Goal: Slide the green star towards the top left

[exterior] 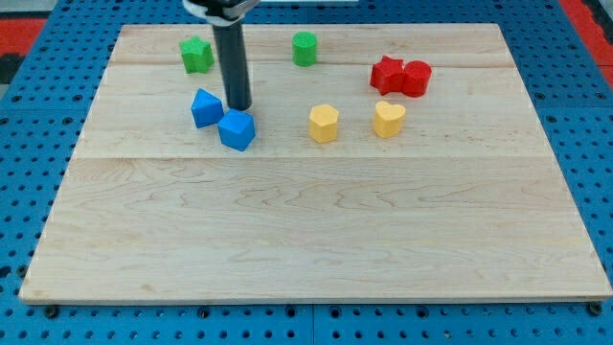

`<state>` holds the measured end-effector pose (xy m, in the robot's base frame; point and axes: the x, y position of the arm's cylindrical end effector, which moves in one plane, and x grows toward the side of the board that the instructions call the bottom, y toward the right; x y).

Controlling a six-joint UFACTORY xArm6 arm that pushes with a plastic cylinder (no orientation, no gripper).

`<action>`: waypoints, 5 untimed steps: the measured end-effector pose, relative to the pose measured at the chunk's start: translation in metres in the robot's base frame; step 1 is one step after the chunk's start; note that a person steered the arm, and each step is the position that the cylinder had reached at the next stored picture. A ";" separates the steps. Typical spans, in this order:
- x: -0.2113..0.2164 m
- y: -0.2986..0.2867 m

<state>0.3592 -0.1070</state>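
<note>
The green star [196, 55] sits in the frame's upper left, already near the board's corner. My tip [239, 107], bare and holding nothing, rests apart from it, beside two blue blocks [221, 119]; any further nudge remains undone.

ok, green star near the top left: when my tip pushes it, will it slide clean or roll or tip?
The green star looks squat and flat-bottomed, so it will probably slide, not tip or roll. Its points may let it rotate under an off-centre push. The wooden board looks smooth, so little drag. My tip sits by the blue blocks, below it.
</note>
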 end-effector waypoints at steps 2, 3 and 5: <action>-0.052 -0.060; -0.064 -0.094; -0.066 -0.057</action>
<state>0.2931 -0.1641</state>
